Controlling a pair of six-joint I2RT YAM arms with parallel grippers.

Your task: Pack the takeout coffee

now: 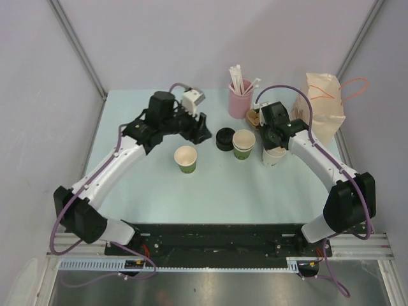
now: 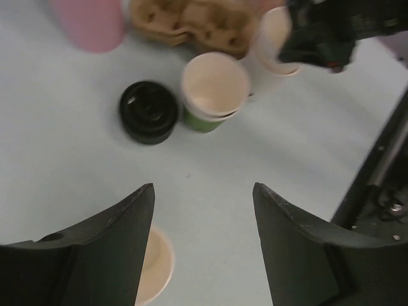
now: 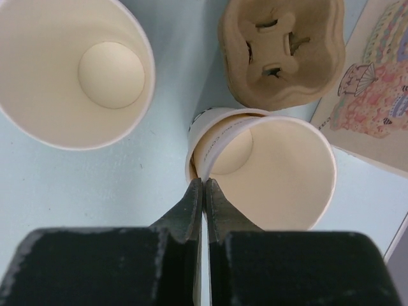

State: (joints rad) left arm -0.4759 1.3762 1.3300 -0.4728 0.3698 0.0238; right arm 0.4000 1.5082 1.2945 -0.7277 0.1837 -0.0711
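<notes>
White links [image 1: 118,166], black joints [image 1: 83,217], purple cables [image 1: 284,87], black fingers [image 2: 108,255].

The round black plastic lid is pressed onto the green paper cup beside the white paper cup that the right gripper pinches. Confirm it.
Wrong in one point: the round black plastic lid lies on the table left of that green paper cup, which stands open; the top external view shows it. The white paper cup in the right gripper is beside it.

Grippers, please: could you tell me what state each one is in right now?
Left gripper: open, empty.
Right gripper: shut on the white cup, at its rim.
</notes>
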